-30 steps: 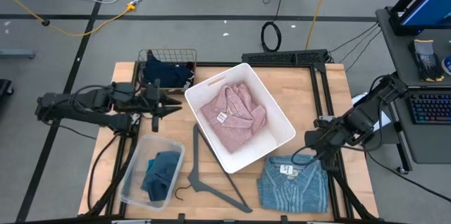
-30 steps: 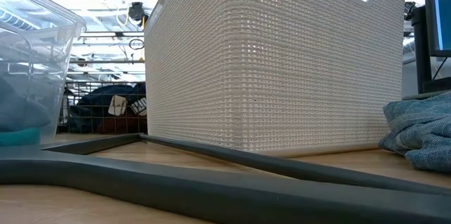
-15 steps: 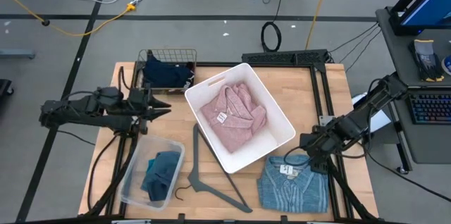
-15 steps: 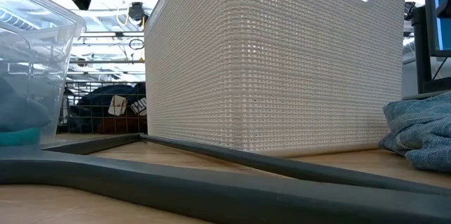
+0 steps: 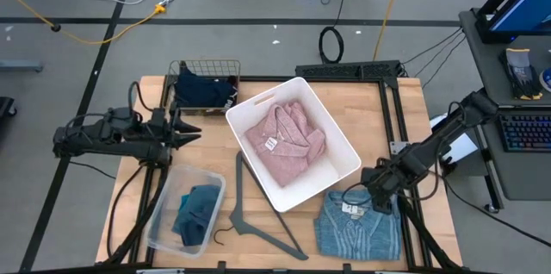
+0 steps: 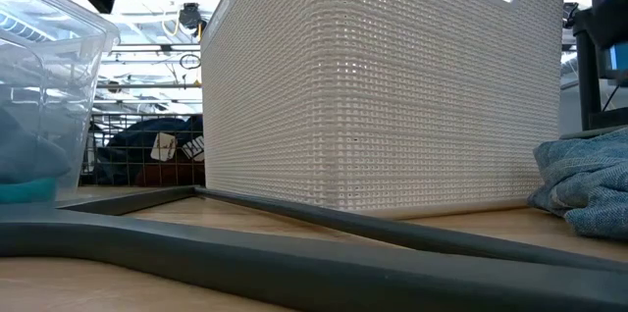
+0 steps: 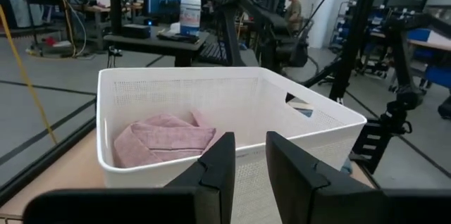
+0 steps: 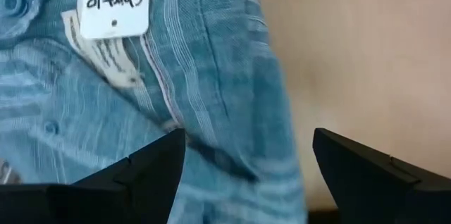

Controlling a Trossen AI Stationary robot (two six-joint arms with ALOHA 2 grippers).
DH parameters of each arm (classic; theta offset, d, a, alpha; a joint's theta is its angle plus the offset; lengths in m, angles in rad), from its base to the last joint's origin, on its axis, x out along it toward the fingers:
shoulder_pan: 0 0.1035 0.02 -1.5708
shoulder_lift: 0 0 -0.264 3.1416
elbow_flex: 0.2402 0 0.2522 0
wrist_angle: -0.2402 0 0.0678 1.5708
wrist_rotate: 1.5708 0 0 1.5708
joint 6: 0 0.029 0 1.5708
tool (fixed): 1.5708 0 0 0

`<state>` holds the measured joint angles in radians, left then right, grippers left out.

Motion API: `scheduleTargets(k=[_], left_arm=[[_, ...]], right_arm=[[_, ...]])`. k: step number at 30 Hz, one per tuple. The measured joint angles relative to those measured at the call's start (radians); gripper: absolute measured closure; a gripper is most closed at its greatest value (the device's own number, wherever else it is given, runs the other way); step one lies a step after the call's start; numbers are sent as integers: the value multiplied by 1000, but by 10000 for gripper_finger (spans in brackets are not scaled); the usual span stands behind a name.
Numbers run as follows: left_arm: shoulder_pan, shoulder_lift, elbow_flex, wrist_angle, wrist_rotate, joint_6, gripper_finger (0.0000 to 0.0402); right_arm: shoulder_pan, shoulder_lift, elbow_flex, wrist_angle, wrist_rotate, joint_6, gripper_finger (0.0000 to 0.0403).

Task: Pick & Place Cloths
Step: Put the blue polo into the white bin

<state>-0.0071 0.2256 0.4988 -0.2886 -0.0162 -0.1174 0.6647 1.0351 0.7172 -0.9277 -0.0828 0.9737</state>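
While the right claw (image 5: 376, 189) hangs low over the shirt (image 5: 360, 226), its fingers stand wide apart with nothing between them. Shirt lies flat on the counter (image 5: 405, 119) at the near right corner, just at 5 o'clock of the white bin (image 5: 344, 146). From the claw, the bulk of the shirt spreads toward 6–7 o'clock; the claw sits over its top edge near the collar, beside the white tag (image 8: 113, 2). Right wrist view shows striped fabric (image 8: 211, 76) right under and between the open fingers (image 8: 137, 168), bare wood off to one side, so the claw looks lined up on the shirt's edge rather than its middle. Shirt's long axis: hard to call, roughly square fold.

Left claw (image 5: 195, 129) waits at 9 o'clock of the bin, above the counter, pointing toward 3 o'clock at the bin; fingers narrow, a slim gap, nothing held. It is well apart from the shirt, so the right arm is clearly the nearer one.

Other cloths: pink one (image 5: 284, 142) in the bin, teal one (image 5: 198, 212) in the clear tub (image 5: 157, 227) at 7 o'clock, navy one (image 5: 202, 90) in the wire basket (image 5: 181, 71) at 11 o'clock. Hanger (image 5: 254, 214) lies between tub and shirt.

Likely next: straight drop and pinch.
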Motion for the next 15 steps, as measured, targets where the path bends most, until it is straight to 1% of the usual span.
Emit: scheduleTargets(k=[7, 11, 15], left_arm=[[-1, 0, 0, 2, -5, -43, 321], [0, 1, 0, 2, -10, -74, 321], [0, 1, 0, 8, -11, -100, 321]], right_arm=[[6, 0, -156, 204, -24, 12, 96], [5, -1, -243, 251, -25, 86, 96], [4, -2, -316, 302, -79, 155, 96]])
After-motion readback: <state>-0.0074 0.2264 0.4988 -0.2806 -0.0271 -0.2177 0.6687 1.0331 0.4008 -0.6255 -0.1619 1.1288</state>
